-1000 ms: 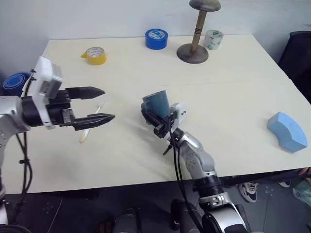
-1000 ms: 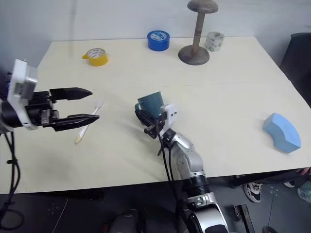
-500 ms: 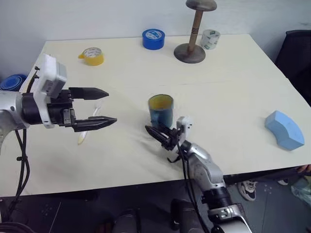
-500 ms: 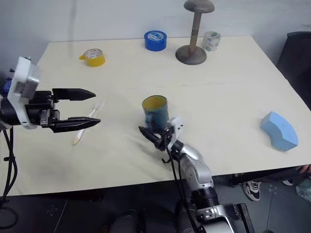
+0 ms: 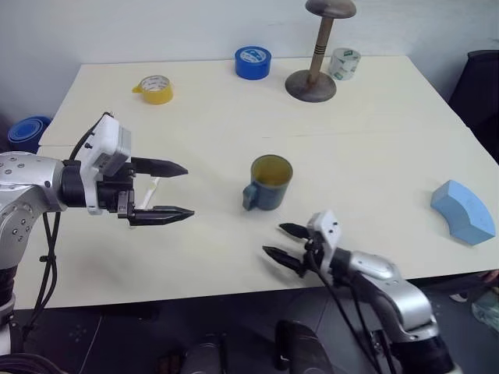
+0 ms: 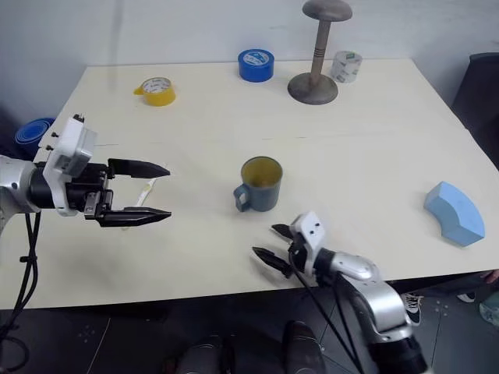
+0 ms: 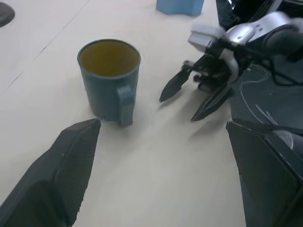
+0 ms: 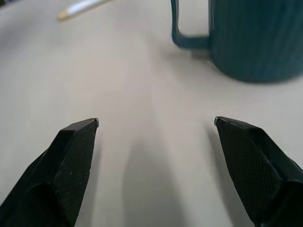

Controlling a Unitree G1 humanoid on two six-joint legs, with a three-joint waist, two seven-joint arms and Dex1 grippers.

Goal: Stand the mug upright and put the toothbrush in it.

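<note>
Both grippers, left (image 5: 181, 189) and right (image 5: 282, 241), are spread empty, so the toothbrush (image 6: 146, 190) near the desk's left edge should be pinched mid-handle, then lowered into the upright mug (image 5: 267, 183).

Surface (image 5: 366, 140): pale cream, matt, smooth, laminate-like. Mug (image 5: 270, 183) beyond right claw (image 5: 280, 241): teal, ribbed outer wall, dull sheen, looks ceramic or plastic; inside matt olive-yellow. Claw fingers (image 8: 71, 165): black, matt, finely cross-textured pads. Left claw (image 5: 173, 190): same black fingers, white smooth plastic housing behind. Toothbrush (image 5: 152, 187) beside left claw: white plastic. Foam block (image 5: 463, 211): light blue, matt, soft-looking. Stand (image 5: 316, 54): wood-like stem, dull brown base. Tape rolls (image 5: 252, 61): glossy.
</note>
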